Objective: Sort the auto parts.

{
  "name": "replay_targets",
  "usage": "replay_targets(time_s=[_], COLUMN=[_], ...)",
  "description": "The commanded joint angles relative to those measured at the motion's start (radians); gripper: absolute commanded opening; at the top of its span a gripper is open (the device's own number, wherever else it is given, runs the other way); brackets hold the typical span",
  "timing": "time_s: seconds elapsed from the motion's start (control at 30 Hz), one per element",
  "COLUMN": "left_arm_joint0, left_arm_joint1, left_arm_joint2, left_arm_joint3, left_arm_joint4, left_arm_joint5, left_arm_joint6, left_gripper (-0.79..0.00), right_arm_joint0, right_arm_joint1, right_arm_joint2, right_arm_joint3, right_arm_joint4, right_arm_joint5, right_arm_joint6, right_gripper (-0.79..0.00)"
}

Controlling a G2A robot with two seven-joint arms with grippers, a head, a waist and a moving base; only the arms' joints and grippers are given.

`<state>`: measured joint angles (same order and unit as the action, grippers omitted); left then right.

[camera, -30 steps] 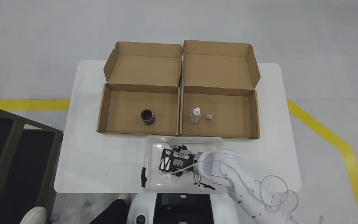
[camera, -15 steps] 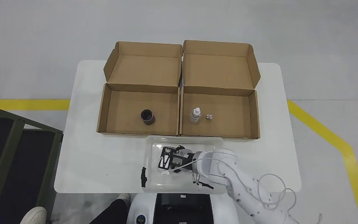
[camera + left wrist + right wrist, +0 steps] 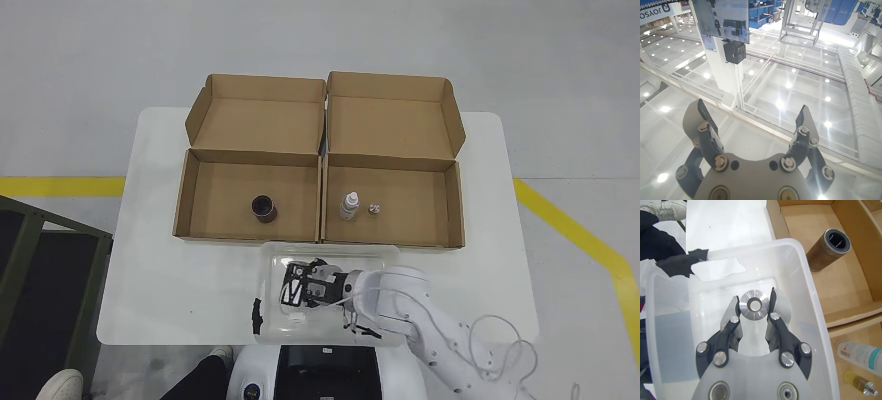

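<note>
The auto part now in hand is a silver ring with a centre hole. The right gripper is closed narrowly on its rim, inside the clear bin at 6 o'clock on the desk. Whether the ring is lifted off the bin floor cannot be told.

Some sorting appears done. The left box, at about 11 o'clock, holds a dark cylinder. The right box, at about 1 o'clock, holds a white bottle and a small fitting just beside it.

The ring has yet to be carried out of the bin and set in a box, and the pictures do not settle which box suits it. It may be the last part to sort.

The left gripper points up at the ceiling with its jaws spread wide, holding nothing.
</note>
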<state>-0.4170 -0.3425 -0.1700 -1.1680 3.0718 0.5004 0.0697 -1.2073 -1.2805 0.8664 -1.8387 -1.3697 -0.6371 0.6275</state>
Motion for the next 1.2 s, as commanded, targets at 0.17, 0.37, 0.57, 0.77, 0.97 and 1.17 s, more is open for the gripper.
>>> replay_targets(time_s=[0.17, 0.37, 0.57, 0.77, 0.97, 1.17], left_arm_joint0=[0.000, 0.000, 0.000, 0.000, 0.000, 0.000], left_arm_joint1=[0.000, 0.000, 0.000, 0.000, 0.000, 0.000], left_arm_joint2=[0.000, 0.000, 0.000, 0.000, 0.000, 0.000], left_arm_joint3=[0.000, 0.000, 0.000, 0.000, 0.000, 0.000], left_arm_joint4=[0.000, 0.000, 0.000, 0.000, 0.000, 0.000], left_arm_joint5=[0.000, 0.000, 0.000, 0.000, 0.000, 0.000], left_arm_joint6=[0.000, 0.000, 0.000, 0.000, 0.000, 0.000], left_gripper=[0.000, 0.000, 0.000, 0.000, 0.000, 0.000], right_arm_joint0=[-0.021, -0.014, 0.017, 0.047, 0.085, 0.108], right_arm_joint1=[0.007, 0.008, 0.001, -0.009, -0.016, -0.020], right_arm_joint2=[0.031, 0.050, 0.068, 0.068, 0.077, 0.115], right_arm_joint3=[-0.108, -0.196, -0.214, -0.214, -0.226, -0.228], right_arm_joint4=[0.073, 0.101, 0.158, 0.211, 0.223, 0.288], right_arm_joint5=[0.007, 0.024, 0.092, 0.151, 0.188, 0.209], right_arm_joint6=[-0.026, -0.087, -0.150, -0.219, -0.274, -0.324], right_gripper=[-0.785, -0.785, -0.785, -0.785, -0.785, -0.785])
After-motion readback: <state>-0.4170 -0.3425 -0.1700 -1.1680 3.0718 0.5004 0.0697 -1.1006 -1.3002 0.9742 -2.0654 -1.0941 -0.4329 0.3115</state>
